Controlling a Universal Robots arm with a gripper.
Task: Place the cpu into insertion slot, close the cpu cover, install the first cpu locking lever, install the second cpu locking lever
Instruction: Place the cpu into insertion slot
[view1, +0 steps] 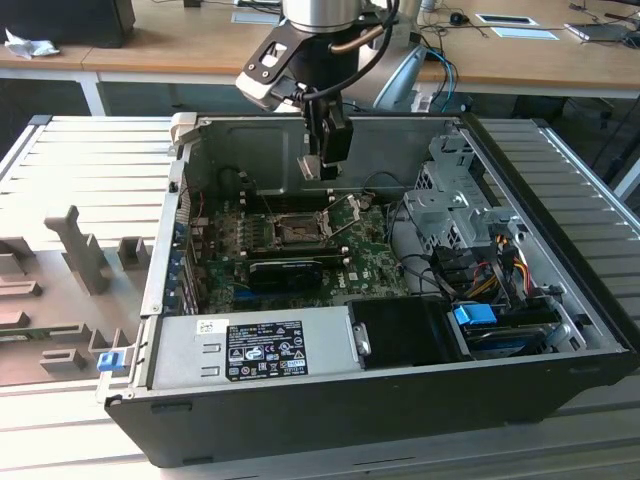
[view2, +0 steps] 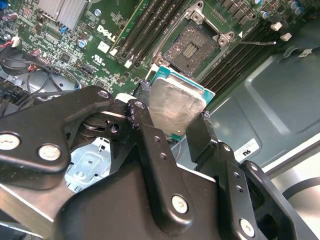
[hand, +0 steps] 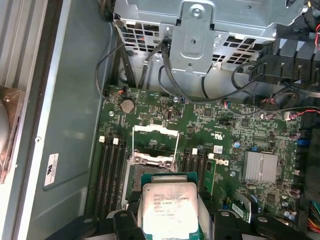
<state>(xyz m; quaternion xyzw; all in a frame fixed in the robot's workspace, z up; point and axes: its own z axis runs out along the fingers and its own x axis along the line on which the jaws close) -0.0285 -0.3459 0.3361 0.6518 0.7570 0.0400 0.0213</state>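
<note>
gripping cpu by its edges w/ tool, near open socket; likely light, stiff, fragile, so edge hold only.

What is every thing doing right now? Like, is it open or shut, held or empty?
gripper: shut on the cpu.
cpu: held up in the air, not yet in the socket.
socket: empty and uncovered.
cpu cover: swung open, off the socket.
computer case: open, with its insides showing.
</note>
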